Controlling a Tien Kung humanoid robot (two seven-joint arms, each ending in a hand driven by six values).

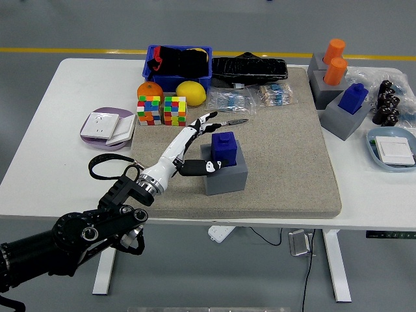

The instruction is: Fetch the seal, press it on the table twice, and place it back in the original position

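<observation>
A blue seal [225, 149] stands upright in a grey block holder [224, 171] near the middle of the beige mat [286, 156]. My left hand [207, 144] reaches in from the lower left and is open around the seal's left side. Its thumb [205, 166] lies against the holder's front left, below the seal. The fingers [203, 122] extend just behind and left of the seal. Whether they touch the seal is unclear. My right arm is out of view.
Two colour cubes [162, 110], an orange [149, 90] and a lemon [191, 93] sit behind my hand. A blue bin [179, 65] stands at the back. More grey holders with a blue seal [351, 98] and orange seals [335, 62] stand at the right. A purple plate [107, 128] lies left.
</observation>
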